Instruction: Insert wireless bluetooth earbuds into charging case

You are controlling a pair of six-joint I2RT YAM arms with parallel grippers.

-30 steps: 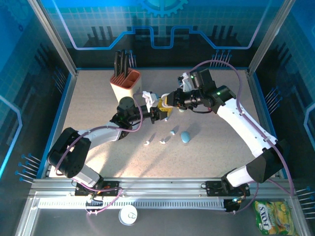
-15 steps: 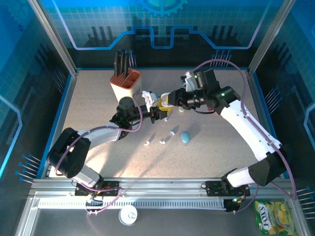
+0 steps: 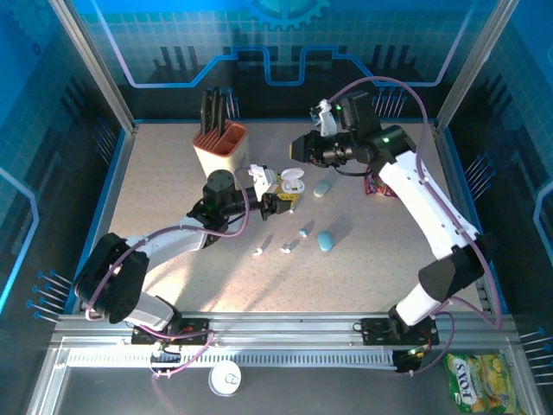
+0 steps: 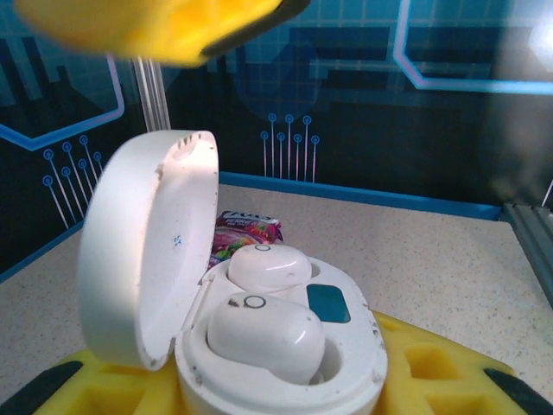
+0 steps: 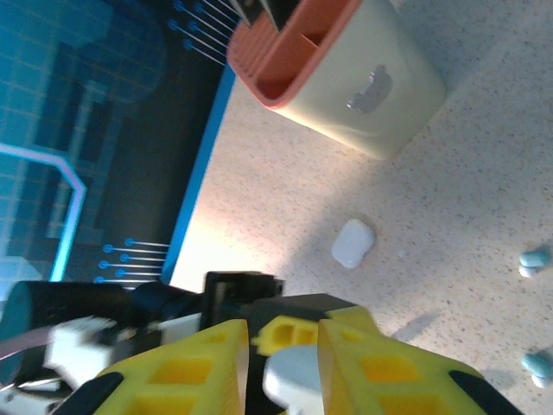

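Buds (image 4: 259, 333), two, white and round, sit in the open case (image 4: 147, 259). Left claw (image 3: 288, 192) clamps the case. Right claw (image 5: 283, 330) hovers above, a little apart.

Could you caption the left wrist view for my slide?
Open charging case, two white earbuds seated inside, held by the left gripper.

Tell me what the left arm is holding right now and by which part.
The open white charging case, clamped at its lower body between the left fingers; its lid stands free.
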